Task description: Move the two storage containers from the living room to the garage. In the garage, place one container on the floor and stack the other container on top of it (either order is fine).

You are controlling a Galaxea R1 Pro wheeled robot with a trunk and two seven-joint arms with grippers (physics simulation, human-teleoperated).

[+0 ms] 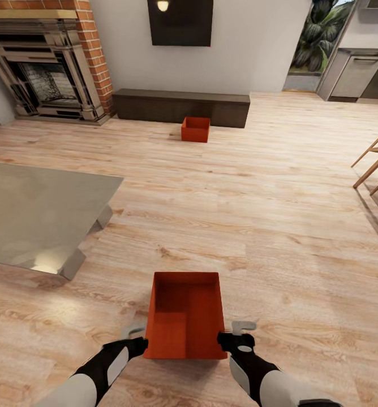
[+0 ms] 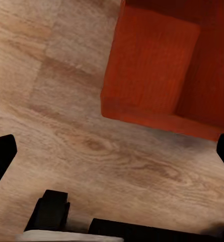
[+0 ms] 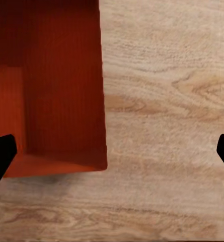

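Note:
In the living room, one orange-red storage container rests on the light wood planks just in front of me, its open top up. My left gripper hovers open beside its near left corner and my right gripper open beside its near right corner; neither touches it. The left wrist view has the container ahead of the wide-spread left gripper. In the right wrist view the container lies to one side of the spread right gripper. The second container stands far off against the dark bench.
A low glass-and-metal table stands at my left. A red-brick fireplace and a black TV are on the far wall. Wooden chair legs reach in at the right. Open plank floor lies between the two containers.

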